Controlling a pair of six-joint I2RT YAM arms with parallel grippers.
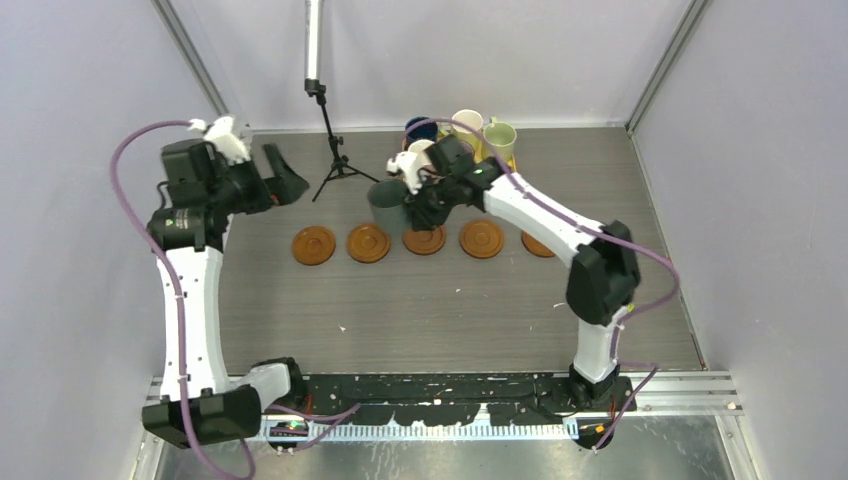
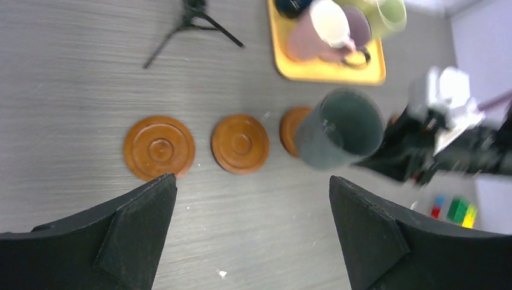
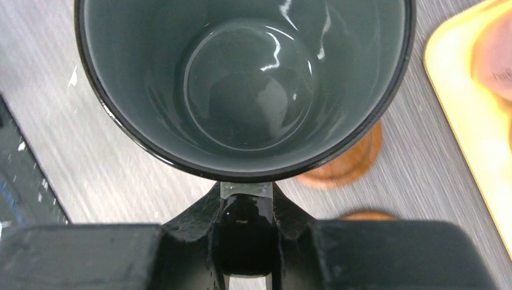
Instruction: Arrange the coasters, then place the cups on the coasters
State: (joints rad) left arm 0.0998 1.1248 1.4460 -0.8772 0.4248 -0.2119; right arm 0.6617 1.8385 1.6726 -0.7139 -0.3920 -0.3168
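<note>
My right gripper (image 1: pixel 412 203) is shut on the handle of the dark green cup (image 1: pixel 387 207), holding it upright over the row of coasters. In the right wrist view the gripper (image 3: pixel 246 202) clamps the handle, and the cup (image 3: pixel 244 90) covers part of a coaster (image 3: pixel 353 162). Several brown coasters lie in a line on the table; the leftmost two (image 1: pixel 314 245) (image 1: pixel 368 243) are bare. My left gripper (image 1: pixel 284 177) hangs open at the left, empty (image 2: pixel 252 181), looking down on coasters (image 2: pixel 159 147) (image 2: pixel 240 143) and the cup (image 2: pixel 341 128).
A yellow-orange tray (image 2: pixel 329 71) at the back holds the other cups: pink (image 2: pixel 314 33), mauve (image 2: pixel 359 27), light green (image 2: pixel 389 13) and navy (image 2: pixel 293 6). A black tripod (image 1: pixel 335 165) stands back left. A multicoloured toy block (image 2: pixel 457 210) lies to the right.
</note>
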